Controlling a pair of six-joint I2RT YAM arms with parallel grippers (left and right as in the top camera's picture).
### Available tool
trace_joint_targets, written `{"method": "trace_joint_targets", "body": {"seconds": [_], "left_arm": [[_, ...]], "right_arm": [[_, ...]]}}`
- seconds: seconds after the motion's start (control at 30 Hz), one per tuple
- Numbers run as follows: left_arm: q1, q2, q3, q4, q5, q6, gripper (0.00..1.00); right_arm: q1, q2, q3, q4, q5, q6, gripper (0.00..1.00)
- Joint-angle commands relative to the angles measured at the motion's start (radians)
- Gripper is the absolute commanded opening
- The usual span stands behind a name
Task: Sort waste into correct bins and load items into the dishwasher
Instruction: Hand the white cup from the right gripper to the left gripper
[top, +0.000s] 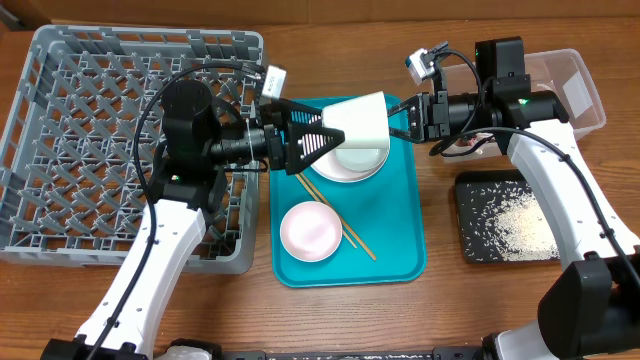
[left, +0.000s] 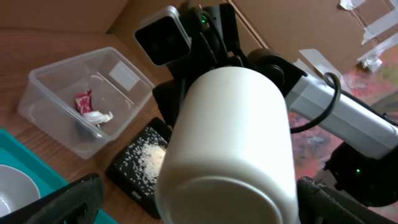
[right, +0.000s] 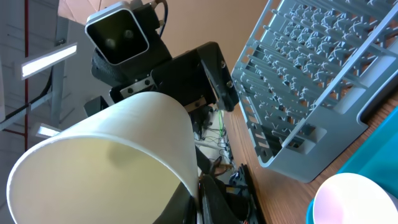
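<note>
- The only label we spotted was a white sticker (top: 574, 93) on the clear plastic rectangular tub (top: 590, 115), and its print was too small to read.
- The small white cup (top: 360, 122) hung in the air on its side, above the far end of the teal serving tray (top: 400, 230) and right between the two tools.
- The cup's mouth faced the right gripper (top: 400, 117), which was pinching the cup wall at the rim.
- Its base pointed at the left gripper (top: 330, 138), whose fingers (left: 62, 199) were spread wide on either side of the cup, with a gap showing only on the left side in the left wrist view.
- Both arms reached in level from opposite sides, wrists horizontal, grippers facing each other.
- Under the cup sat the white round plate (top: 345, 172). The pale pink bowl (top: 310, 230) was nearer on the tray, with the two thin wooden chopsticks (top: 352, 234) lying diagonally beside it.
- The crumpled red-and-white snack wrapper (left: 87, 106) was in the tub.
- The loose white rice grains (top: 520, 222) were in the shallow black rectangular tray (top: 475, 200).
- The large square grey plastic dish rack (top: 130, 38) sat left of the teal tray.
</note>
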Motion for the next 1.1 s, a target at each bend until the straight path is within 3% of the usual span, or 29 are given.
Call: {"method": "trace_joint_targets", "body": {"seconds": [0.0,0.4,0.47,0.6,0.87,1.07], "left_arm": [[-0.004,0.013,0.016,0.002,-0.047,0.032,1.00],[-0.090,0.012,0.016,0.137,-0.001,-0.052,0.96],[-0.103,0.012,0.016,0.137,-0.001,-0.060,0.92],[-0.104,0.012,0.016,0.137,-0.002,-0.067,0.73],[-0.105,0.012,0.016,0.138,-0.008,-0.066,0.80],[-0.105,0.012,0.016,0.141,-0.008,-0.070,0.78]], "right_arm": [[0.000,-0.032,0.026,0.005,-0.035,-0.001,0.04],[0.000,-0.032,0.026,0.005,-0.034,-0.001,0.04],[0.000,-0.032,0.026,0.005,-0.034,-0.001,0.04],[0.000,-0.032,0.026,0.005,-0.034,-0.001,0.04],[0.043,-0.032,0.026,0.004,-0.022,-0.001,0.04],[0.089,-0.032,0.026,0.005,0.031,-0.001,0.04]]}}
